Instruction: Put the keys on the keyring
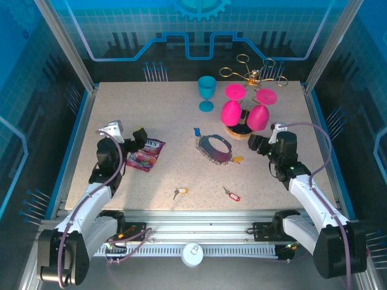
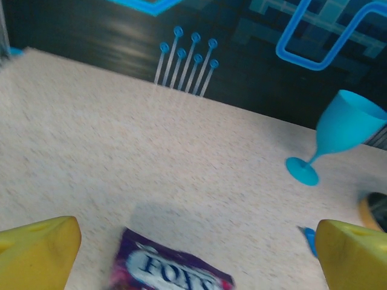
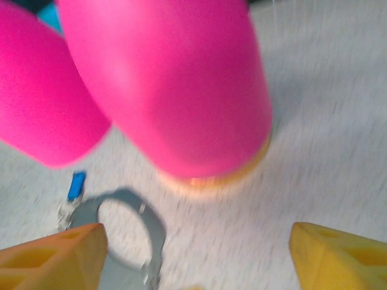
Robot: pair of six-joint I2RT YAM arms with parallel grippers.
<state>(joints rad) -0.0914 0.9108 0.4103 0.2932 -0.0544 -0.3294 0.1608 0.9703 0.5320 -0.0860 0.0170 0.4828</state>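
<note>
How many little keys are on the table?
4: blue-headed silver key behind the dark oval keyring; yellow-headed key at its right; second yellow key and red key closer to the front.

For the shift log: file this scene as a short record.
keyring: flat, mid-table, before the pink goblets
keys by ring: blue key, yellow key
keys apart: second yellow key, red key, toward near edge
left end effector: open, by candy bag
right end effector: open, holding nothing
</note>
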